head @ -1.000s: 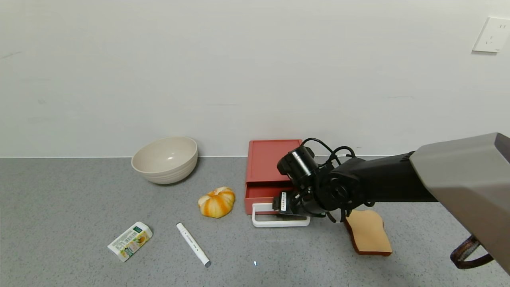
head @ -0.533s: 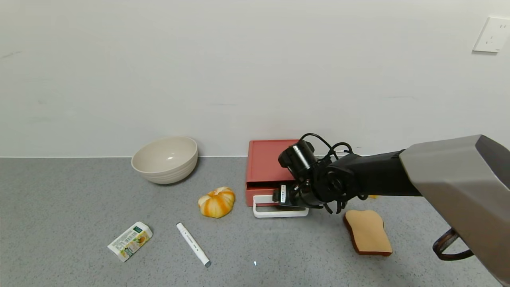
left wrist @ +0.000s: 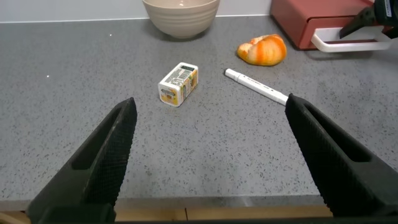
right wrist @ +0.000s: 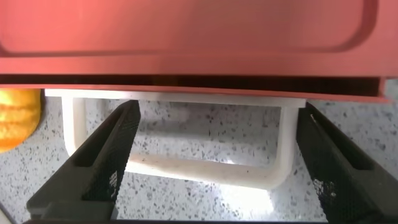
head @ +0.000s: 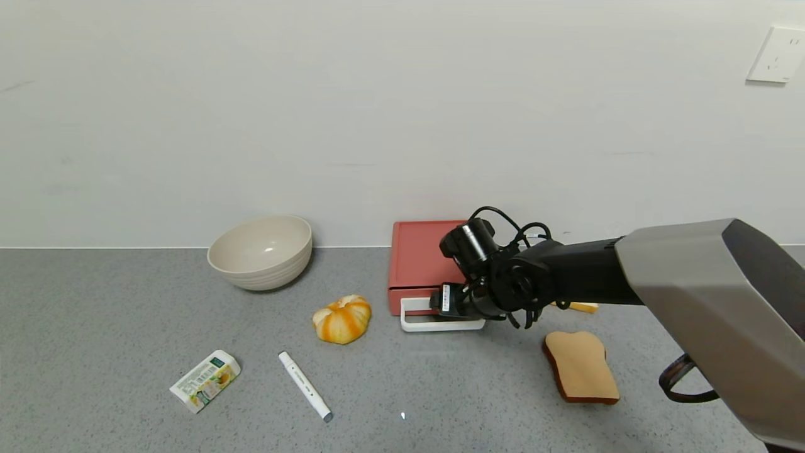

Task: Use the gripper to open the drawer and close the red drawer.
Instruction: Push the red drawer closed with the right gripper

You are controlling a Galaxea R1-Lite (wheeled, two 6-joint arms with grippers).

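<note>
The salmon-red drawer (head: 420,258) stands against the back wall, its tray almost fully in and its white loop handle (head: 416,323) sticking out in front. My right gripper (head: 450,307) is open, low over the handle at the drawer front. In the right wrist view its fingers (right wrist: 109,158) stand spread to either side of the handle (right wrist: 205,171), below the red drawer front (right wrist: 186,37), holding nothing. My left gripper (left wrist: 210,102) is open and empty over the table's front edge, out of the head view.
A beige bowl (head: 261,251) stands at the back left. An orange pumpkin-like item (head: 343,319) lies just left of the drawer. A white pen (head: 305,385) and small carton (head: 205,380) lie in front, and a bread slice (head: 582,366) lies to the right.
My right gripper has moved toward the wall. The drawer tray has slid back into the box, and the white handle has gone back with it.
</note>
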